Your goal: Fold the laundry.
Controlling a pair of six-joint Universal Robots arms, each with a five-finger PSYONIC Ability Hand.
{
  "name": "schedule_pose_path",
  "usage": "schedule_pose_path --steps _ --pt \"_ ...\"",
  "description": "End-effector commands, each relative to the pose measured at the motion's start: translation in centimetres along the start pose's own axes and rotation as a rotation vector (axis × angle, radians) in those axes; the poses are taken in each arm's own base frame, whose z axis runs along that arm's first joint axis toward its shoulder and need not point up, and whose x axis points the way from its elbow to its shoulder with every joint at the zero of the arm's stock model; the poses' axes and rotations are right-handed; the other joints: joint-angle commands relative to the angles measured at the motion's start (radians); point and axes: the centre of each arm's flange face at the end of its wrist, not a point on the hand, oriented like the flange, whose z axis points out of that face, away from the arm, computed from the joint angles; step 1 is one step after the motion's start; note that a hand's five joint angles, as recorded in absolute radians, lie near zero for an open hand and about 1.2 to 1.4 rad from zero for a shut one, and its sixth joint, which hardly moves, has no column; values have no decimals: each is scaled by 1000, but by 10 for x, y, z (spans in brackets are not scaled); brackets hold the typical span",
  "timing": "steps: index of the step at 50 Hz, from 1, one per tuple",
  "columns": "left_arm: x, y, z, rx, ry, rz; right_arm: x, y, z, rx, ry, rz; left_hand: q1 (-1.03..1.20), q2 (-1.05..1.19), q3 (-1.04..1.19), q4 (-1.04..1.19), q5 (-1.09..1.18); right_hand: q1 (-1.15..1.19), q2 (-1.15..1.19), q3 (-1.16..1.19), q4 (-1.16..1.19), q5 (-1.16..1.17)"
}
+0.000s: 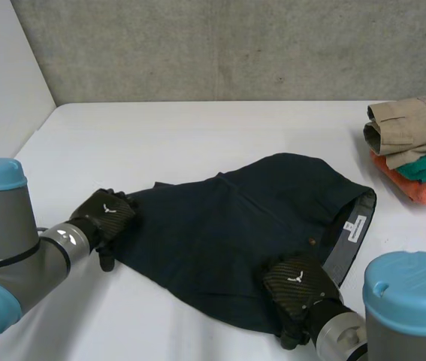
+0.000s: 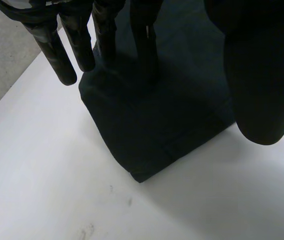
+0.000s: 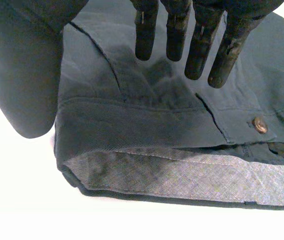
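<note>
Navy shorts point(image 1: 228, 233) lie on the table point(image 1: 160, 135), hem point(image 2: 147, 160) at the left hand's point(image 1: 106, 214) straight fingers point(image 2: 146, 40), waistband point(image 3: 172, 175) beneath the right hand's point(image 1: 295, 284) equally straight, empty fingers point(image 3: 202, 45); folding without a firm pinch would probably drag or bunch the cloth.

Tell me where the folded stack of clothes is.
In the head view the folded stack sits at the right edge of the table, beyond the waistband end of the dark garment.

Dark navy cotton shorts point(image 1: 220, 233): spread flat, slightly rumpled, waistband point(image 1: 340, 259) gaping rightward, grey lining and white label point(image 1: 355, 225) exposed.
</note>
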Motion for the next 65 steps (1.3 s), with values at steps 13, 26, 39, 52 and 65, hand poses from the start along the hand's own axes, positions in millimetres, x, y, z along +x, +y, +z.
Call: schedule_pose_path --steps 13,26,39,52,65 --pt "13 6 -2 -9 41 -4 17 -19 22 160 165 -100 -258 40 44 41 36 1084 1058 1032 1034 1040" --pt "13 9 1 0 32 -5 47 -24 32 156 249 -69 -243 55 59 56 51 1084 1058 1032 1034 1040" --pt "15 7 12 42 13 10 56 -24 34 150 275 -57 -61 237 241 237 233 1084 1058 1032 1034 1040" --pt "25 7 12 35 45 2 60 -27 36 160 287 -54 263 561 565 562 557 1084 1058 1032 1034 1040" --pt "0 -39 -27 129 -21 -157 84 -74 7 236 367 -154 837 1135 1139 1136 1131 1084 1058 1032 1034 1040"
